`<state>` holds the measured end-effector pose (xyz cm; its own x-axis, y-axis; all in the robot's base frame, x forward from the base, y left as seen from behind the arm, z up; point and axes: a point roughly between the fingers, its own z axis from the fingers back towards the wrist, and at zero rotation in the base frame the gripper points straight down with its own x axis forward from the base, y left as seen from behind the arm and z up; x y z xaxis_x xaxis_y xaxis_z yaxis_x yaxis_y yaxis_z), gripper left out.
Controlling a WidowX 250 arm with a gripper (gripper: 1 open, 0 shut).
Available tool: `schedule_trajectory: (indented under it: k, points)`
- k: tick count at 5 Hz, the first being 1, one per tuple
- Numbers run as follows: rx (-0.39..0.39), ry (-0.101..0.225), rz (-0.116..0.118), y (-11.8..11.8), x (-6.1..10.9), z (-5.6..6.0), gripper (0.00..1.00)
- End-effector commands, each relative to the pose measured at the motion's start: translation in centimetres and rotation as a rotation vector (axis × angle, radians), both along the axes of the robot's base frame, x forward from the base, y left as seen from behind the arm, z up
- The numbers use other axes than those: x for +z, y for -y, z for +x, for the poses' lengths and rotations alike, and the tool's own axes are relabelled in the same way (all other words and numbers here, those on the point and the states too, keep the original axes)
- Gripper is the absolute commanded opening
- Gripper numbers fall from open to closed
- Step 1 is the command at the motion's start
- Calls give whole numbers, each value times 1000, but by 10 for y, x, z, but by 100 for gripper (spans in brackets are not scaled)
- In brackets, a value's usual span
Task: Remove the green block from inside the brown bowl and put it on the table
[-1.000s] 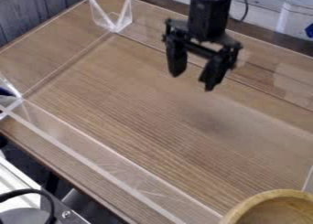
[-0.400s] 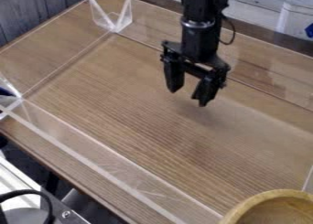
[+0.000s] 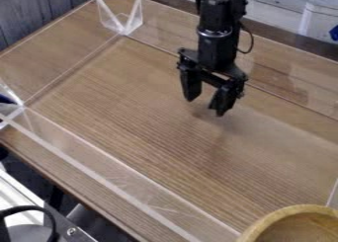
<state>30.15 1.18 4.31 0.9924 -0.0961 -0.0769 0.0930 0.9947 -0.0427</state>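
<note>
Hangs over the table (image 3: 145, 118) with end effector (image 3: 208, 98) spread and empty, presumably ready to straddle the unseen green block inside the brown bowl (image 3: 267, 220).

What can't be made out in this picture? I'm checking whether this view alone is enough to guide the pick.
- Camera view: the bowl is cut off by the lower right corner; its full outline is not seen.
- Camera view: the green block does not show; the frame edge cuts off part of the bowl.
- Camera view: the tool's fingertips are dark and too small for detail.
</note>
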Motion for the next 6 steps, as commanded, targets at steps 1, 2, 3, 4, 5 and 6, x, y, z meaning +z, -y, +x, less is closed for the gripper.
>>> schedule_trajectory:
  k: [1,2,3,4,5,6]
  points:
    - [15,81,2,-6,16,17,100]
    - [20,83,2,-7,11,21,100]
    - [22,90,2,-7,11,21,100]
    - [21,109,0,-6,21,18,100]
    - [20,128,-1,-5,30,15,100]
    - [18,127,8,-6,25,18,100]
